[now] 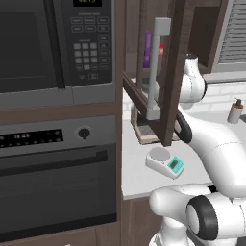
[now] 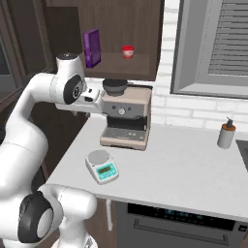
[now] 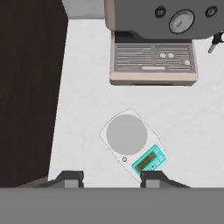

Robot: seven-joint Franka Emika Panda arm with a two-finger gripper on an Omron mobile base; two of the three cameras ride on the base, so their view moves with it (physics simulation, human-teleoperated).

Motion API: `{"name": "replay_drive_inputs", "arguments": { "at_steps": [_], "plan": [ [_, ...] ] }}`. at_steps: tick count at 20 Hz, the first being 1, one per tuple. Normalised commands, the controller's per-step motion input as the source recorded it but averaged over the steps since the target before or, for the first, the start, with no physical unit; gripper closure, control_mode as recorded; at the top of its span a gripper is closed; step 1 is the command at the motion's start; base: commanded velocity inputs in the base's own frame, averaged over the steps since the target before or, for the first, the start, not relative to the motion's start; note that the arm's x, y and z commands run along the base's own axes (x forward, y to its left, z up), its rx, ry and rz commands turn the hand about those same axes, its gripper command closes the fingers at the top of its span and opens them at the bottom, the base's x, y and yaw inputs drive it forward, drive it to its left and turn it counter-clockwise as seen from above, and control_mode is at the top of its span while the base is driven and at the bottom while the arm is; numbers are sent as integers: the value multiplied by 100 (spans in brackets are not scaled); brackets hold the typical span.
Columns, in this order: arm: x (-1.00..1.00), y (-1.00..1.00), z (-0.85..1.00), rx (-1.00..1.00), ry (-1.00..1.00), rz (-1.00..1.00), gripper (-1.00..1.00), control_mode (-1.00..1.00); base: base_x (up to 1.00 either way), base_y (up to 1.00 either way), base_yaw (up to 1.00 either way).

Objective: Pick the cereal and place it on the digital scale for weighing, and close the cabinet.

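While the cabinet (image 2: pixel 121 34) stands open above the coffee machine (image 2: pixel 127 116), its door (image 1: pixel 166 72) swung out toward the robot with the grey bar handle (image 1: pixel 154 67) facing the oven side, nothing of the task looks done yet. The counter (image 2: pixel 193 164) carries the coffee machine at the back, and the digital scale (image 2: pixel 101 167) lies just in front of the machine, its weighing plate bare. The cereal (image 2: pixel 91 47) stands on the cabinet shelf, above the coffee machine and toward its left, with a small red-capped jar (image 2: pixel 128 51) further right on the same shelf.

The gripper (image 3: pixel 109 179) hangs over the counter in front of the coffee machine, looking straight down on the scale; its two tips stand apart with nothing between them, so the jaws are spread and empty.

The step in hand, as I judge it, is reaching for the box. To do it well the hand must rise from below the coffee machine's top to the shelf above it, turn to point into the cabinet, and pass clear of the open door's edge. The cereal stands upright, long axis vertical, with a narrow edge turned outward; the fingers should close across that thin dimension, away from the jar.
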Motion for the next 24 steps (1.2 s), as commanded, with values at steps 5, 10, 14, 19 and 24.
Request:
{"name": "replay_drive_inputs", "arguments": {
  "at_steps": [5,10,14,19,24],
  "plan": [
    [-48,0,0,0,-13,0,-100,-100,0,0,0],
    [-58,0,0,-1,-18,0,-100,-100,0,0,0],
    [-37,0,37,0,-25,0,-100,-100,0,0,0],
    [-19,0,65,0,-25,0,-100,-100,0,0,0],
    [-1,0,50,0,-23,0,-100,-100,0,0,0]
  ]
}}
